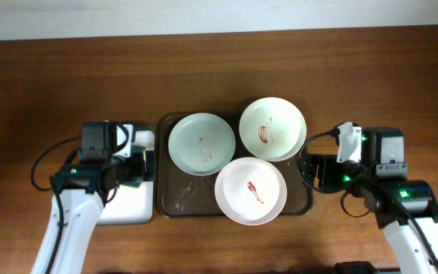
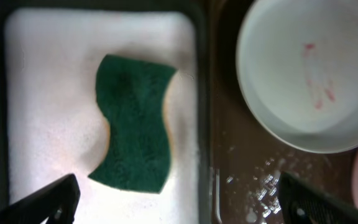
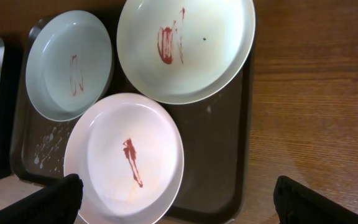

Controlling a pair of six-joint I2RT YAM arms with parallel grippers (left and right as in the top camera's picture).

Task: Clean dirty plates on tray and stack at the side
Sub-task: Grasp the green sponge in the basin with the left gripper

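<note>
Nothing is wiped or stacked yet: three smeared plates (image 1: 251, 190) lie on the tray (image 1: 188, 202) before the right end effector (image 3: 176, 196), the sponge (image 2: 132, 121) under the left end effector (image 2: 179, 198), both spread apart and empty.

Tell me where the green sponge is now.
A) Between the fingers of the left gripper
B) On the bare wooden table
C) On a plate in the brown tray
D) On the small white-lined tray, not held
D: in the left wrist view the sponge lies flat on the white lining of the small tray, and the left gripper is open, its fingers not touching the sponge.
</note>
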